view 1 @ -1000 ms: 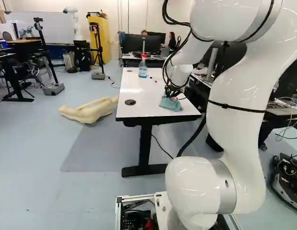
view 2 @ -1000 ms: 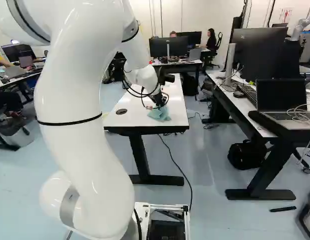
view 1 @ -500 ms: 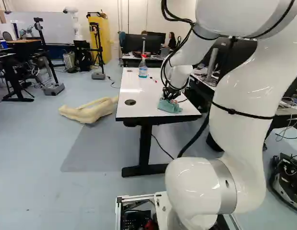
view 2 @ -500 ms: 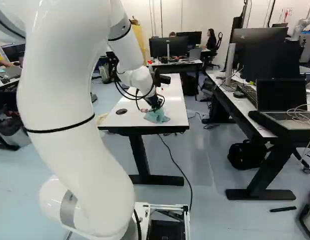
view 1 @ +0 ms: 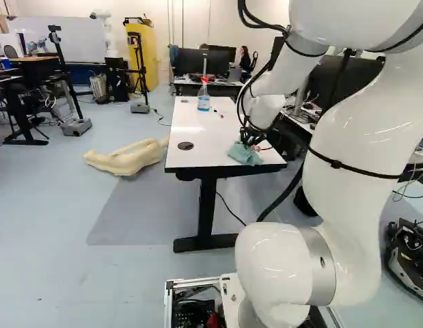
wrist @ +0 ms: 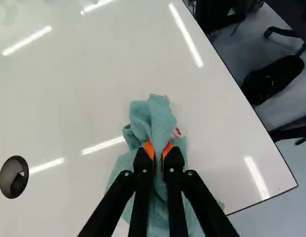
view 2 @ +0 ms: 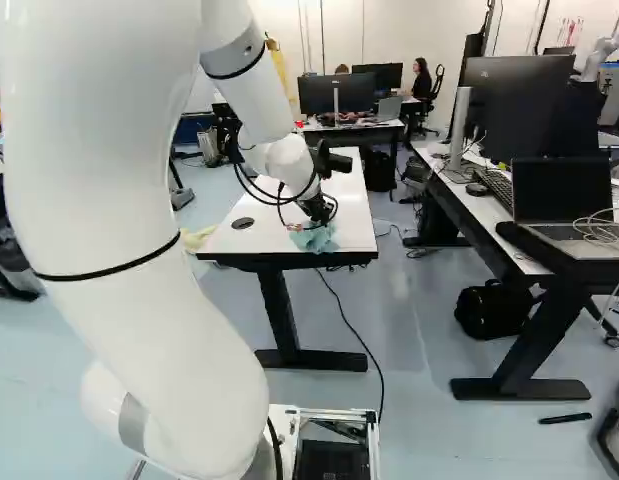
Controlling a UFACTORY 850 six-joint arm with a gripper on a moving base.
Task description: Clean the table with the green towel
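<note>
Gripper point(wrist: 158, 149) is pinching a bunched fold of the green towel point(wrist: 153, 116), its fingers standing narrow with the cloth between both orange pads; the towel is lying at the near end of the white table point(wrist: 83, 98), loose folds spreading beneath the fingers; red marks point(wrist: 177, 132) are showing just beside it, so the step in hand is probably wiping these away; doing it well means laying the cloth fully over the marks, pressing lightly and evenly, and making short overlapping strokes while the pinch is holding firm; the thick wad is likely riding over spots unless its flat part is leading; strokes running out past the nearby edge could be dragging cloth off the top; bare fingertips could be scraping the surface if the arm is pressing too low.
</note>
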